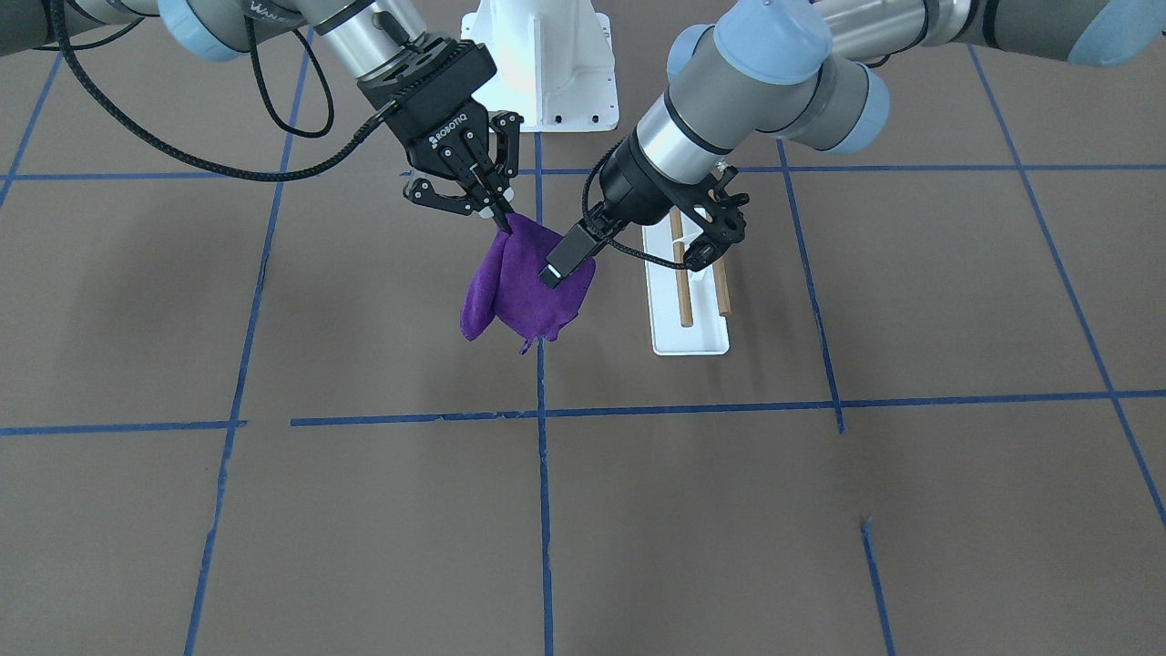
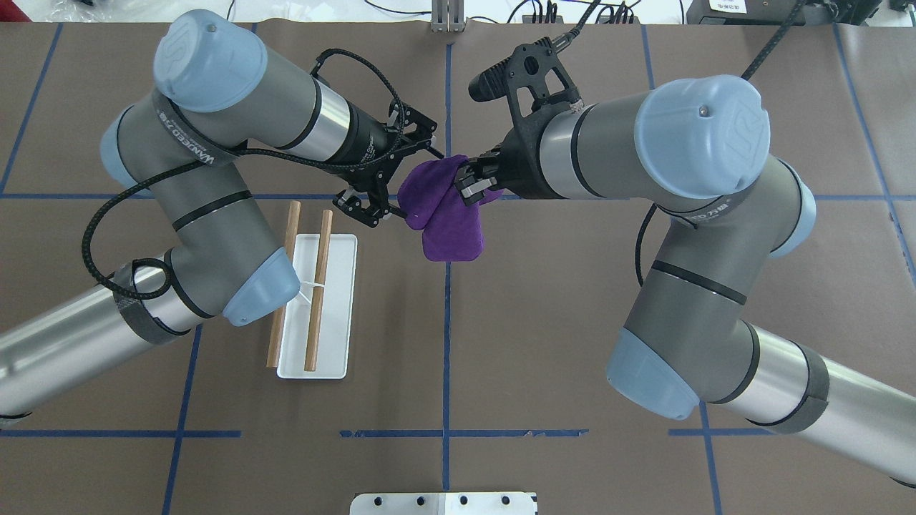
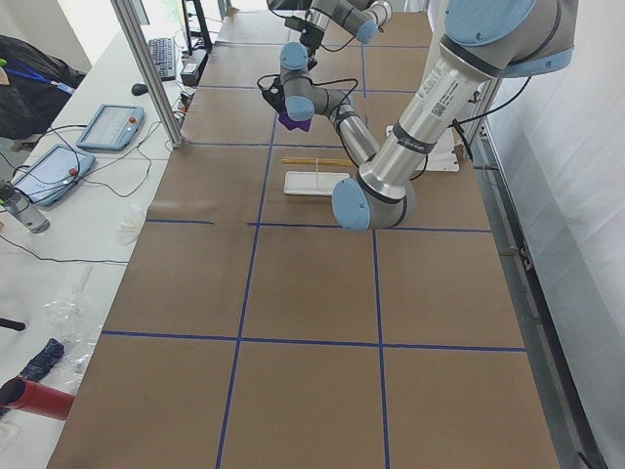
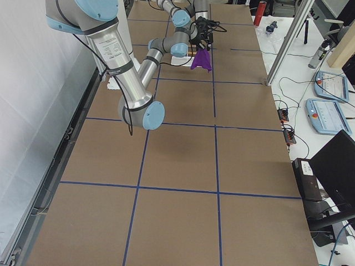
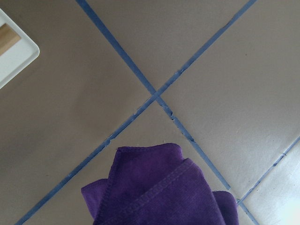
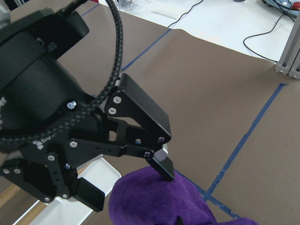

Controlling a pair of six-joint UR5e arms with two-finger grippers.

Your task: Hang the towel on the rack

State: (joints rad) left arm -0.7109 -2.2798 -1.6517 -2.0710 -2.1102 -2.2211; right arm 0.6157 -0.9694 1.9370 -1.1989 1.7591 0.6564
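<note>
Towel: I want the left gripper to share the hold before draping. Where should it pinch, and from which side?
Probably the upper fold beside where the right gripper pinches it, coming from the rack side. The towel hangs bunched from that one top point, lower corners dangling, and the open left gripper sits level with that top, one fingertip at the cloth.

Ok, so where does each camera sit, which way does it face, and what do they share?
Front-facing: across the table, facing the robot; left arm, right arm, right pincer gripping the towel.
Overhead: behind the robot, looking down; both arms, rack view-left.
Exterior left: robot's-left table end; left arm nearest.
Exterior right: opposite end; right arm nearest.
Left wrist: looks down at towel and table; no body.
Right wrist: faces the open left pincer.
Shared: front-facing and overhead both show towel beside rack, mirrored.
</note>
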